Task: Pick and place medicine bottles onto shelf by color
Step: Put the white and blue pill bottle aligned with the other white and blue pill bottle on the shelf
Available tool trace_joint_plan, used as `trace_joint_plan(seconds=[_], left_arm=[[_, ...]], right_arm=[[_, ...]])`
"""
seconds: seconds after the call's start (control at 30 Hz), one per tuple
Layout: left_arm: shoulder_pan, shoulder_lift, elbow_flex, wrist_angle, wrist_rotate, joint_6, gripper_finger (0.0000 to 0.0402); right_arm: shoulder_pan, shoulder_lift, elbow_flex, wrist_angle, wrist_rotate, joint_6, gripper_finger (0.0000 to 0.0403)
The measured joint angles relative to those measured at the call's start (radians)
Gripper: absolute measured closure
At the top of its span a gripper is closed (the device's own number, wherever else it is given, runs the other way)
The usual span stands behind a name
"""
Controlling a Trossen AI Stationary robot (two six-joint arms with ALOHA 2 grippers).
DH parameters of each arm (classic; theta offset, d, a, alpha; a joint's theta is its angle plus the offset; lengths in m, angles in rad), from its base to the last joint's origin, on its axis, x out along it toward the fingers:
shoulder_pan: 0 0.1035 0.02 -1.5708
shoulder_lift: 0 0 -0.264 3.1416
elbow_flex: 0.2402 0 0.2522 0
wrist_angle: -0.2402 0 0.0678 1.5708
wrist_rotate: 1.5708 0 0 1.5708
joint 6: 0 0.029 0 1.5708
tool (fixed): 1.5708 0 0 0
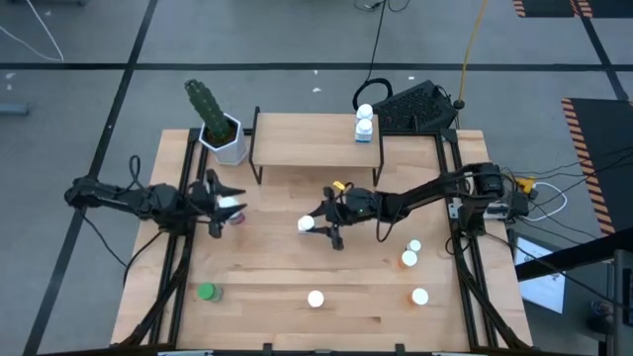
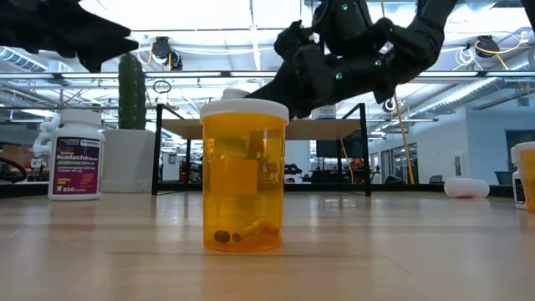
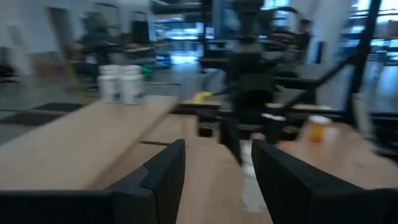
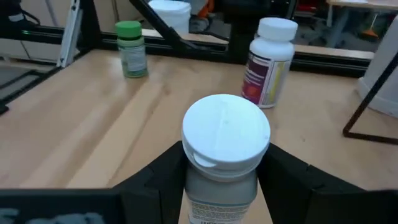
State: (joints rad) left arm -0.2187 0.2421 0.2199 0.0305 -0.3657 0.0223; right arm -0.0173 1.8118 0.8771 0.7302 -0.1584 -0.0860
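Even, bright light is cast from ceiling strip lamps [image 2: 251,33], seen glaring in the low view. Soft shadows are thrown on the counter [image 1: 297,277]. The left wrist view is smeared throughout by motion blur.

Count on the table
Nine bottles [image 1: 316,298]: two on the shelf [image 1: 307,143], seven off it. One cactus pot [image 1: 227,143].

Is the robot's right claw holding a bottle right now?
Yes, the right gripper has its dark fingers on both sides of a white-capped bottle.
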Motion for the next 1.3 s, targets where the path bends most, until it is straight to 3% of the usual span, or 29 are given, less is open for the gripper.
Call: trace_joint_plan(seconds=[0.17,0.27,0.5,0.6,0.77,0.87,1.3], left_arm=[[-0.087,0.0,0.0,0.002,0.003,-0.032,0.0213],[-0.128,0.0,0.0,0.002,-0.044,-0.03,0.0213],[-0.151,0.0,0.0,0.011,-0.131,-0.006,0.0213],[-0.148,0.0,0.0,0.033,-0.135,0.029,0.0213],[-0.131,0.0,0.0,0.046,-0.139,0.062,0.0213],[-0.119,0.0,0.0,0.046,-0.141,0.054,0.0213],[-0.115,0.0,0.0,0.046,-0.141,0.079,0.0213]], right_arm=[[-0.034,-0.222,-0.001,-0.173,0.005,-0.078,0.0237],[-0.085,-0.393,0.0,-0.33,0.07,-0.168,0.0237],[-0.306,-0.648,0.0,-0.594,0.075,-0.304,0.0236],[-0.433,-0.675,0.0,-0.649,0.002,-0.327,0.0236],[-0.625,-0.646,0.0,-0.737,-0.264,-0.306,0.0236],[-0.686,-0.627,0.0,-0.782,-0.367,-0.302,0.0236],[-0.716,-0.619,0.0,-0.855,-0.396,-0.358,0.0236]])
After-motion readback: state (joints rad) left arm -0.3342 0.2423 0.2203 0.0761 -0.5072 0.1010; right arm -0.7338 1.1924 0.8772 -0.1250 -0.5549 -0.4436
